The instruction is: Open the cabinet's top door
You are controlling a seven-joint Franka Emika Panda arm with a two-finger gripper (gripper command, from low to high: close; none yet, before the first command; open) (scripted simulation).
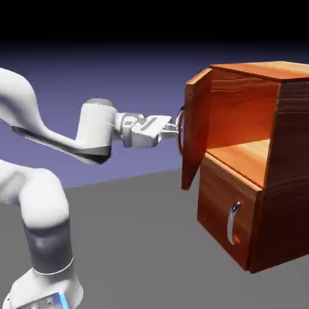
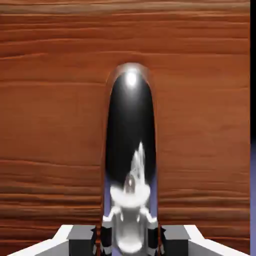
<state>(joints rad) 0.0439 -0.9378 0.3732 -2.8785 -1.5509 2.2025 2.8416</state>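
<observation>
At the exterior view's right, the cabinet (image 1: 265, 163) is standing with the top door (image 1: 197, 130) swinging out on a vertical hinge, its face now turning leftward and the upper compartment showing behind it. Item: rigid wood-grain panel, probably light, moving only in an arc. Hold point: the curved silver handle (image 2: 130, 150), long axis vertical, smooth and likely slippery. The gripper (image 2: 129, 240) is clamping shut around this handle, reaching level from the left.

The white arm (image 1: 54, 142) reaches level toward the right, its claw (image 1: 174, 128) clamped tight, elbow bent, wrist straight.
</observation>
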